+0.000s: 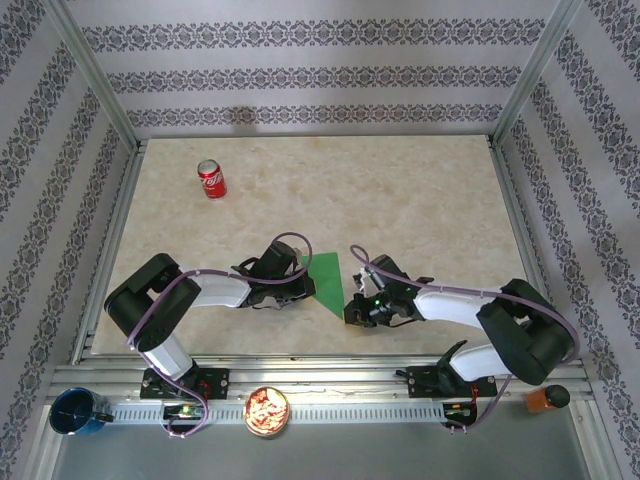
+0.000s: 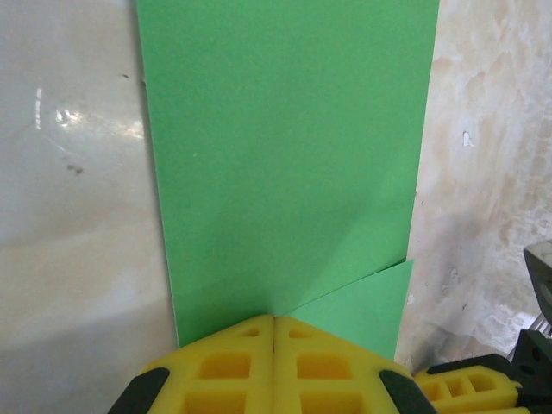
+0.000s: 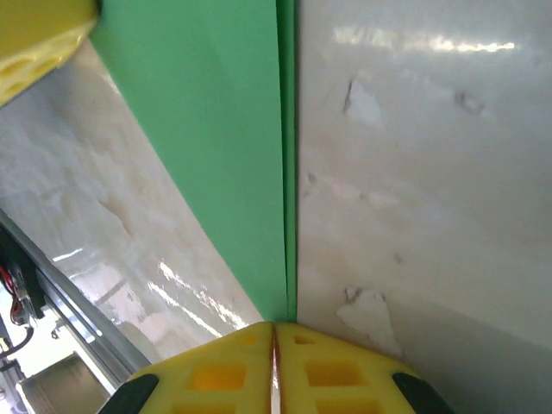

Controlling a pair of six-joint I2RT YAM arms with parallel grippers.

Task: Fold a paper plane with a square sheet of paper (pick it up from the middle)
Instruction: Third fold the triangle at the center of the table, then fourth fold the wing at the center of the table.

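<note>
L arm (image 1: 215, 290), R arm (image 1: 455, 305), 1 sheet (image 1: 328, 276), 1 can (image 1: 212, 179)

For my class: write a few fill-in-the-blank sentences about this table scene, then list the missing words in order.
The sheet of paper lying on the table is ___ in colour.
The red soda can stands upright near the table's far ___ corner.
The yellow fingers of the left hand are ___, with no gap between them.
Missing words: green; left; shut.

The red can (image 1: 211, 180) carries white script, too small to read. No other text, number or sign is legible.
</note>
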